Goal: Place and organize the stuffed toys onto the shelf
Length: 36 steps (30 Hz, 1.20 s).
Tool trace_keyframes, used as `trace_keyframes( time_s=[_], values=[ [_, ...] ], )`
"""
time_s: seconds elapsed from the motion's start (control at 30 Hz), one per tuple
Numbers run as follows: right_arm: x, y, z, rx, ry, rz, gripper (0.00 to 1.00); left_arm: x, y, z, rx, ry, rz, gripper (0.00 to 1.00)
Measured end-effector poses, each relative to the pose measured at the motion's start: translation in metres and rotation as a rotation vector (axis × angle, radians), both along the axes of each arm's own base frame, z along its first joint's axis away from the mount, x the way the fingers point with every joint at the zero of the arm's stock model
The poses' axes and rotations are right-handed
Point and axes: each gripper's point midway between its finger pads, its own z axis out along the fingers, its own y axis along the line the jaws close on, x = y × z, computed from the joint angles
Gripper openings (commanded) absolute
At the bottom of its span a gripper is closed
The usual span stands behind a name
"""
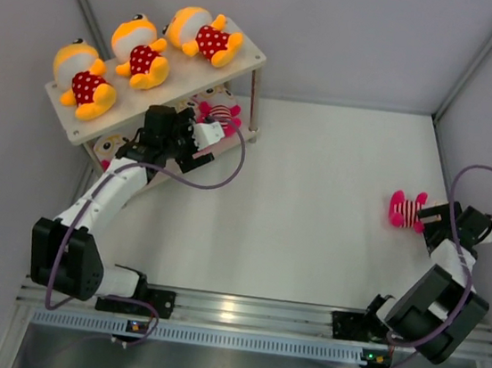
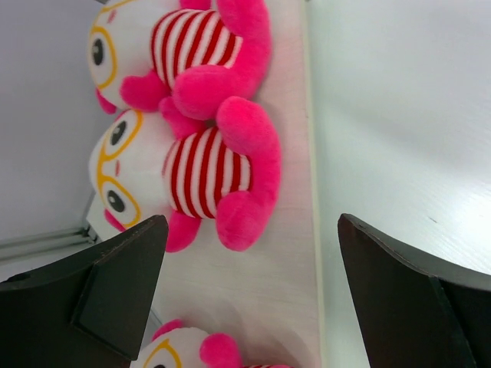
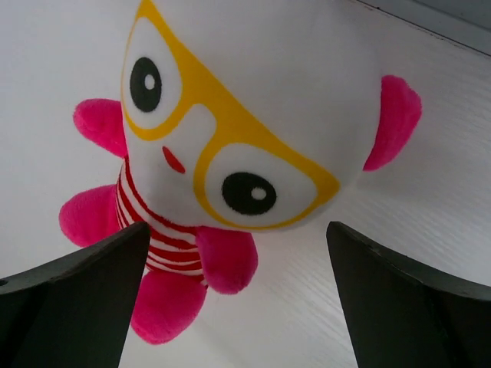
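The last loose toy point(image 1: 407, 210) lies at the right edge of the bench point(image 1: 316, 202), well apart from the shelf point(image 1: 248, 59) at upper left. Its head points toward the right gripper point(image 3: 236, 226), which is open and straddles it, body trailing left. The left gripper point(image 2: 253, 221) hangs open at the lower tier, where room seems tight, though that tier is mostly hidden.
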Motion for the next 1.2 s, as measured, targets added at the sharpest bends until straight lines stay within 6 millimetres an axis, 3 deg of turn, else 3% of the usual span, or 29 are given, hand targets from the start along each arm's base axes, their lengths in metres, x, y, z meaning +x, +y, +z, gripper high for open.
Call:
trace_keyframes(
  time_s=[0.13, 0.23, 0.27, 0.33, 0.37, 0.5, 0.57, 0.63, 0.73, 0.83, 0.9, 1.07, 1.2],
  values=[
    [0.013, -0.004, -0.017, 0.024, 0.000, 0.021, 0.94, -0.019, -0.004, -0.011, 0.000, 0.079, -0.032, 0.98],
    [0.021, -0.004, -0.029, 0.043, -0.001, 0.046, 0.54, -0.042, -0.010, -0.016, -0.005, 0.146, -0.072, 0.98],
    [0.024, -0.004, -0.032, 0.047, -0.005, 0.057, 0.32, -0.052, -0.013, -0.015, -0.009, 0.166, -0.091, 0.98],
    [0.030, -0.004, -0.034, 0.052, -0.022, 0.077, 0.17, -0.067, -0.017, -0.011, -0.019, 0.188, -0.118, 0.97],
    [0.033, -0.003, -0.032, 0.049, -0.035, 0.093, 0.03, -0.077, -0.018, -0.008, -0.026, 0.198, -0.137, 0.97],
    [0.043, 0.005, -0.025, 0.015, -0.049, 0.168, 0.00, -0.108, -0.022, 0.008, -0.045, 0.187, -0.209, 0.95],
    [0.052, 0.021, -0.018, -0.015, -0.043, 0.252, 0.00, -0.121, -0.024, 0.015, -0.051, 0.157, -0.252, 0.94],
    [0.066, 0.055, -0.003, -0.056, -0.058, 0.394, 0.00, -0.139, -0.026, 0.020, -0.059, 0.130, -0.305, 0.94],
    [0.087, 0.134, 0.032, -0.113, -0.128, 0.682, 0.00, -0.159, -0.033, 0.026, -0.081, 0.103, -0.373, 0.93],
    [0.088, 0.217, 0.070, -0.138, -0.221, 0.952, 0.00, -0.172, -0.039, 0.036, -0.105, 0.066, -0.430, 0.95],
    [0.078, 0.280, 0.094, -0.139, -0.285, 1.136, 0.00, -0.178, -0.043, 0.041, -0.112, 0.044, -0.464, 0.98],
    [0.034, 0.405, 0.126, -0.061, -0.357, 1.465, 0.00, -0.192, -0.051, 0.034, -0.093, 0.030, -0.536, 0.98],
    [0.011, 0.476, 0.136, 0.012, -0.369, 1.604, 0.00, -0.198, -0.056, 0.031, -0.091, 0.043, -0.563, 0.91]
  ],
)
